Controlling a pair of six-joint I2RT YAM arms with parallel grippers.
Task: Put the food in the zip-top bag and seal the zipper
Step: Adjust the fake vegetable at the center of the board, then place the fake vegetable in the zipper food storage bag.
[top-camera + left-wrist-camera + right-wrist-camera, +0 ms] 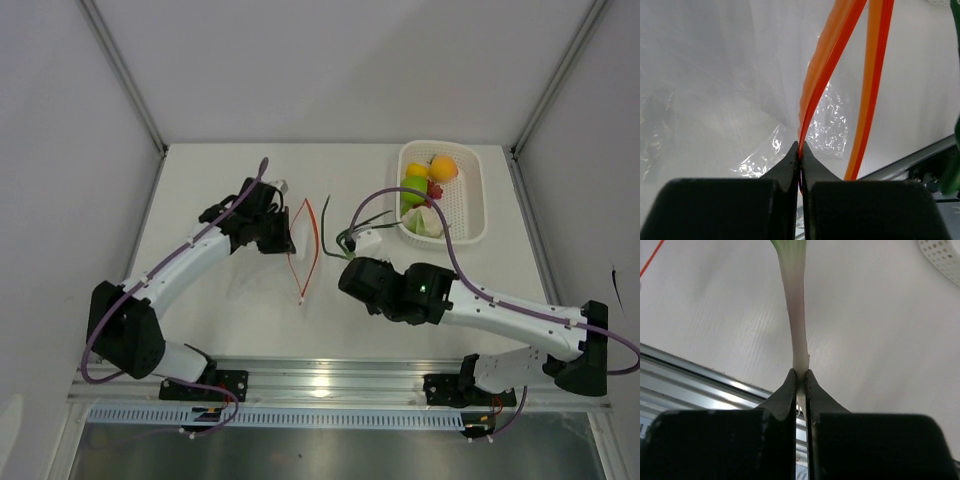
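While the top view just shows the zip-top bag [268,268] left of centre, the wrist cams show the grips. The left gripper [800,149] has its jaws pressed on the zipper [824,70], and the right gripper [800,374] pinches the green stalks [796,325] by the pale end. The remaining food [425,195] sits in the basket [478,200] upper right, I think.

Clear bag [830,125] at nine o'clock, orange zipper [815,95] gaping open. Toy fruit [412,190] at two o'clock; green stalk [799,315] near centre.
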